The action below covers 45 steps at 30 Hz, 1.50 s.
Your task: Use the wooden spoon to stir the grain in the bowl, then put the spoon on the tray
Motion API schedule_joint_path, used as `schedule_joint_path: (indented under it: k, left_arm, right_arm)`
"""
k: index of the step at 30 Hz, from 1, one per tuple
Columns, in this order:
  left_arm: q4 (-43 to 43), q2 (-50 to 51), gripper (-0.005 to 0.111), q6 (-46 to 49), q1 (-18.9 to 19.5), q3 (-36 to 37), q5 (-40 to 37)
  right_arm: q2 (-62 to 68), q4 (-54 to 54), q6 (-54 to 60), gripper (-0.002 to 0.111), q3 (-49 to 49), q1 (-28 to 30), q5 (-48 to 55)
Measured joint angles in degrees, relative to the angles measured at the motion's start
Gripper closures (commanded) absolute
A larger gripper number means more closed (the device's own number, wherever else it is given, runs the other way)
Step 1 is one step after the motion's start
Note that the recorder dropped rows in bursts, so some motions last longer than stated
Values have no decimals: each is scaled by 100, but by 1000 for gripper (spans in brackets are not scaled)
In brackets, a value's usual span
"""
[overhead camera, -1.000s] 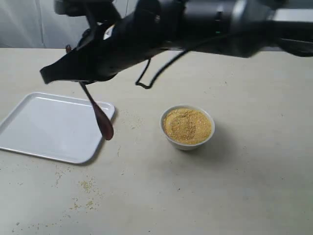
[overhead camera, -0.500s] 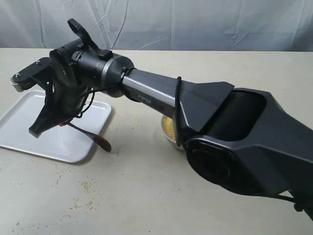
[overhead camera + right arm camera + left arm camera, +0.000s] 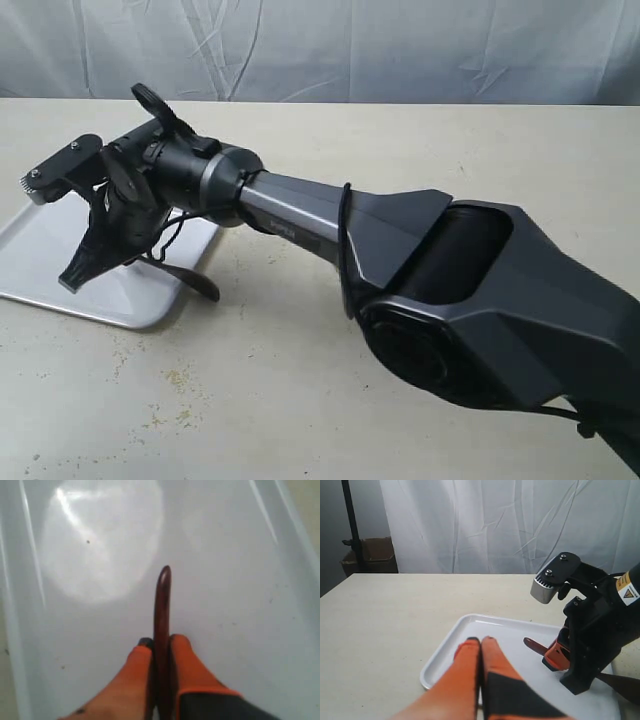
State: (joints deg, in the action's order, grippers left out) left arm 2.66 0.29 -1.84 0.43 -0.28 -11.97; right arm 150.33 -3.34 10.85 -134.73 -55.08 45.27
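Note:
My right arm reaches across to the left, and its gripper point(image 3: 85, 262) is low over the white tray point(image 3: 30, 240), shut on the handle of the dark wooden spoon point(image 3: 198, 282). The spoon lies nearly flat, with its oval bowl at the tray's right rim. In the right wrist view the fingers point(image 3: 161, 642) pinch the handle point(image 3: 163, 595) just above the tray floor point(image 3: 225, 580). The left gripper point(image 3: 481, 641) is shut and holds nothing; it hovers at the tray's near side point(image 3: 485, 625), apart from the right gripper point(image 3: 559, 656). The right arm hides the bowl and its grain.
Spilled yellow granules point(image 3: 175, 378) dot the table in front of the tray. The right arm's thick dark body point(image 3: 470, 300) fills the middle and right of the exterior view. A white curtain point(image 3: 495, 525) hangs behind the table.
The right arm has swung down and left over the tray. The spoon has gone from hanging steeply to lying nearly flat, low over the tray.

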Motion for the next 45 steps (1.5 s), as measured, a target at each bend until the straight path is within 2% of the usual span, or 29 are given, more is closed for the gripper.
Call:
schedule_joint_path:
  k: [3,4,6,8,15,17,19,22,32,37,42,45]
  left_arm:
    - [0,0,106,0,0,0,0]
    - [0,0,106,0,0,0,0]
    - [0,0,106,0,0,0,0]
    - [0,0,106,0,0,0,0]
    - [0,0,106,0,0,0,0]
    - [0,0,106,0,0,0,0]
    - [0,0,106,0,0,0,0]
    - [0,0,106,0,0,0,10]
    - [0,0,106,0,0,0,10]
    - [0,0,106,0,0,0,10]
    - [0,0,106,0,0,0,10]
    - [0,0,106,0,0,0,10]
  right_arm:
    - [0,0,-22,93,0,0,0]
    - [0,0,-23,92,0,0,0]
    - [0,33,-34,97,0,0,36]
    - [0,136,-34,109,0,0,149]
    - [-668,653,-693,109,-13,0,426]
    - [-969,798,-918,109,-13,0,785]
    - [-1304,868,-1027,109,-13,11,1807]
    - [-1639,831,-1265,109,147,90,2331]
    - [-3643,680,-1573,109,3023,399,2417]
    - [-4858,709,-1709,109,5180,1278,1947]
    - [-6507,816,-1747,109,7273,2464,792]
    - [-7461,1239,-1930,109,8277,3193,192]
